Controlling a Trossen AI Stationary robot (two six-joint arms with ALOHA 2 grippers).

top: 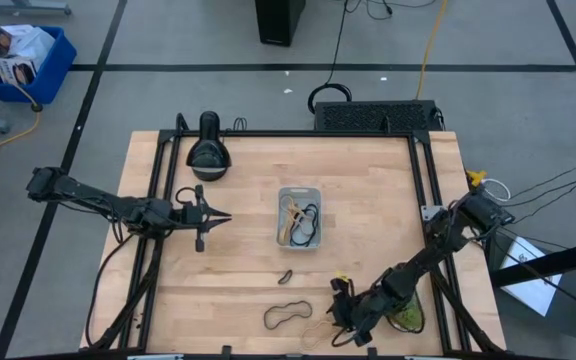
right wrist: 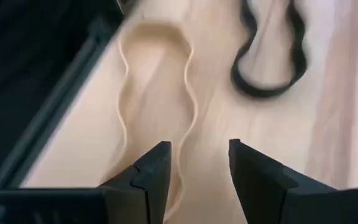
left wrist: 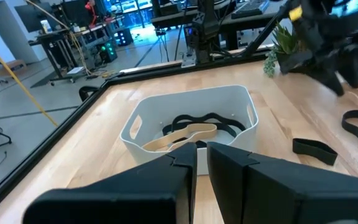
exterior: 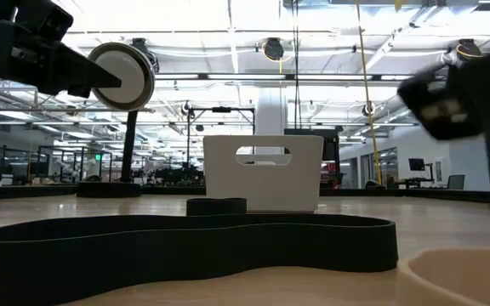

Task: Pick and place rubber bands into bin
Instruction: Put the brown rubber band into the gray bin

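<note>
The pale bin (top: 298,191) stands mid-table with a tan and a black rubber band (left wrist: 194,129) lying in it. On the wood near the front edge lie a small black band (top: 284,276), a wavy black band (top: 287,316) and a tan band (right wrist: 157,93). My right gripper (right wrist: 197,168) hovers open over the tan band's near end, touching nothing, with the wavy black band (right wrist: 269,56) beyond it. My left gripper (top: 223,215) waits shut, left of the bin (left wrist: 191,106), pointing at it.
A black lamp-like object (top: 208,152) stands at the far left of the table. A small green plant (top: 408,315) sits under the right arm at the front right. Black frame rails (top: 423,180) run along the table's sides.
</note>
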